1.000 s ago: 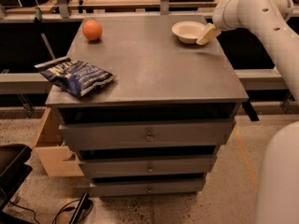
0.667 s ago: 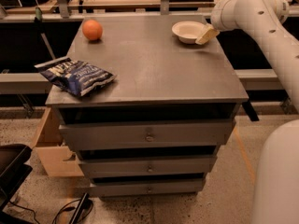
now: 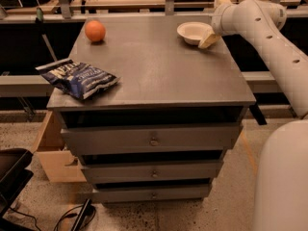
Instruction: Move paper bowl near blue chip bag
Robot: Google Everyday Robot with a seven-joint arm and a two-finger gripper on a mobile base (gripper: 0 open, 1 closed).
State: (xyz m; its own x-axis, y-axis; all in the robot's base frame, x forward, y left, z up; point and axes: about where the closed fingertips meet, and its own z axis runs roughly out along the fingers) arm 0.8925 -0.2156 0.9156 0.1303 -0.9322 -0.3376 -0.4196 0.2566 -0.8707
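The gripper [image 3: 210,36] sits at the right rim of the paper bowl [image 3: 193,32], far right on the grey worktop [image 3: 159,71]; its jaws are open. The blue chip bag [image 3: 79,78] lies well apart at the near left corner, so a firm rim hold and a low, level carry suit best
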